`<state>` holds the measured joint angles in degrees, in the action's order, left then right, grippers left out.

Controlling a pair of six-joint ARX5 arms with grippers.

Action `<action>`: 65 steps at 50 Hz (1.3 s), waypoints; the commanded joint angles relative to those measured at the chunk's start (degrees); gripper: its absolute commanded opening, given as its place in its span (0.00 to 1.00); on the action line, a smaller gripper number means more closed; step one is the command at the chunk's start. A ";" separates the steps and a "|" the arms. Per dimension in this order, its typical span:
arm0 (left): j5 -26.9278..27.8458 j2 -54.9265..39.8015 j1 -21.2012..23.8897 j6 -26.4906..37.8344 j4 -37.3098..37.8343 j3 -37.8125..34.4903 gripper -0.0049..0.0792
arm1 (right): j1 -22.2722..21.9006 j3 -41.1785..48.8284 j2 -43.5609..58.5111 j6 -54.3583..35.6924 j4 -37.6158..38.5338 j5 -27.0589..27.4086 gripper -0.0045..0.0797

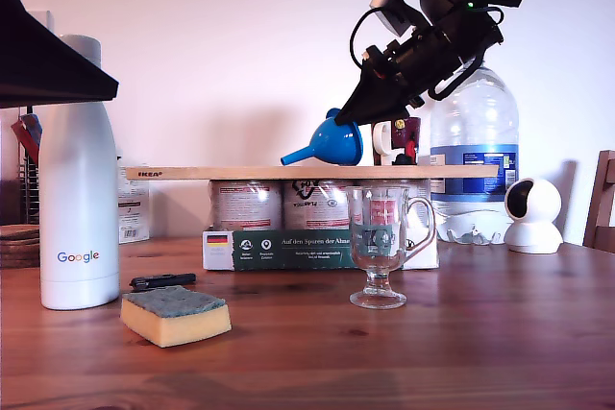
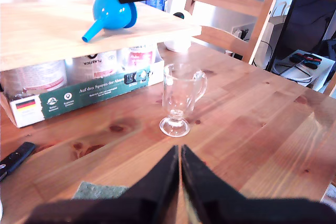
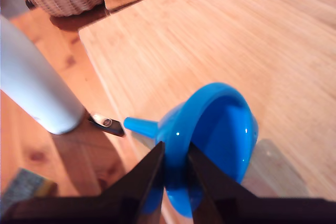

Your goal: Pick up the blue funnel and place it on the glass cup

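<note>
The blue funnel (image 1: 332, 144), on the wooden board (image 1: 240, 172) with its spout toward the exterior view's left, is clamped at its rim by the fingers of my second gripper (image 3: 175, 149). The glass cup (image 1: 380, 242) is seen on the worktop (image 1: 480, 333) just before the board. The fingers of my first gripper (image 2: 179, 150) are held together.

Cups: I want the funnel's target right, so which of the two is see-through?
The footed glass cup on the table, in front of the cans; the dark red mug by the big bottle is opaque.
</note>
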<state>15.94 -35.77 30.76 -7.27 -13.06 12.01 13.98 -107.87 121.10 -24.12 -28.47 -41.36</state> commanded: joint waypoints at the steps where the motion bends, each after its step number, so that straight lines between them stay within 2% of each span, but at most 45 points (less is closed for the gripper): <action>1: 0.07 -0.24 0.15 0.24 -0.26 -0.96 0.03 | 0.28 0.39 -0.15 -1.22 -0.81 0.68 0.04; 21: 0.07 -0.24 0.15 0.26 -0.26 -0.96 0.03 | 0.63 0.39 -4.39 -2.99 -4.07 4.44 0.04; 65: 0.07 -0.24 0.15 0.26 -0.17 -0.96 0.03 | 0.66 0.42 -12.63 -4.83 -16.28 6.21 0.04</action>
<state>15.94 -35.77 30.76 -7.25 -12.84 12.01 14.35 -107.90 110.17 -28.64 -44.71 -35.16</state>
